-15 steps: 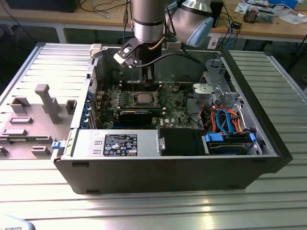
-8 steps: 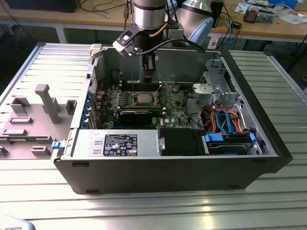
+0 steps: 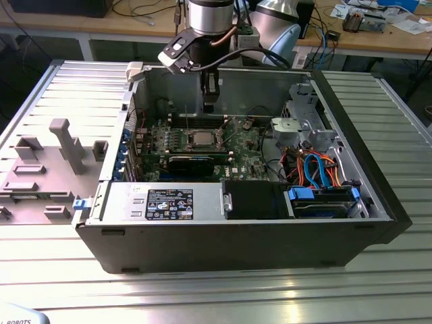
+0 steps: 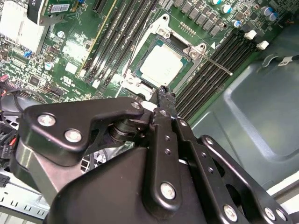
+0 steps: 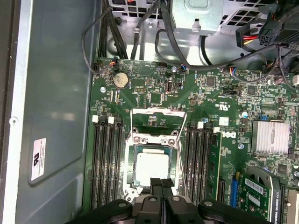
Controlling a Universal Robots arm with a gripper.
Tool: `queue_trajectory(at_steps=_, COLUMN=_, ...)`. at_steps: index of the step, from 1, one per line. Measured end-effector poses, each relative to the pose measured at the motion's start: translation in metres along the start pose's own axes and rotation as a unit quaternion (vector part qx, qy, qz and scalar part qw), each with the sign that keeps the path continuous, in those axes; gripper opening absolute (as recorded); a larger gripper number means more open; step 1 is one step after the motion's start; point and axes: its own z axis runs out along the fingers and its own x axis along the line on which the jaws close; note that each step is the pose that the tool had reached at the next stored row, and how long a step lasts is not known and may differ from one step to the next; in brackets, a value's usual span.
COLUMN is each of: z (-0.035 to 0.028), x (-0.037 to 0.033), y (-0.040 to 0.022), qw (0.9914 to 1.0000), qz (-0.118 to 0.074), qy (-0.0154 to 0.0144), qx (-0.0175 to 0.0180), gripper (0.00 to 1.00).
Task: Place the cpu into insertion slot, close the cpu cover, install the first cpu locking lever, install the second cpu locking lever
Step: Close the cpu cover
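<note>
Black end effector (image 4: 163,94), pinched shut with nothing in it, hangs near the cpu (image 4: 161,64); best, I think, to push the thin locking lever (image 4: 217,64) down slowly and straight.

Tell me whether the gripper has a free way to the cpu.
Probably yes: the gripper hangs close above the cpu inside the open case, and nothing is seen between the two.
</note>
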Motion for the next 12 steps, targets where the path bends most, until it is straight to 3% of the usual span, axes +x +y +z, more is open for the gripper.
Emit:
queue_trajectory(at_steps=2, z=0.0, x=-0.0005, y=0.0012, qw=1.0, qz=0.0, qy=-0.0001, qx=0.0002, gripper=0.11)
queue_trajectory(at_steps=6, z=0.0004, x=-0.0019, y=0.0117, qw=1.0, qz=0.0, qy=0.0002, qx=0.0023, gripper=0.11)
queue_trajectory(at_steps=12, z=0.0009, x=-0.0022, y=0.0147, qw=1.0, qz=0.0, qy=0.0002, qx=0.0024, gripper=0.11)
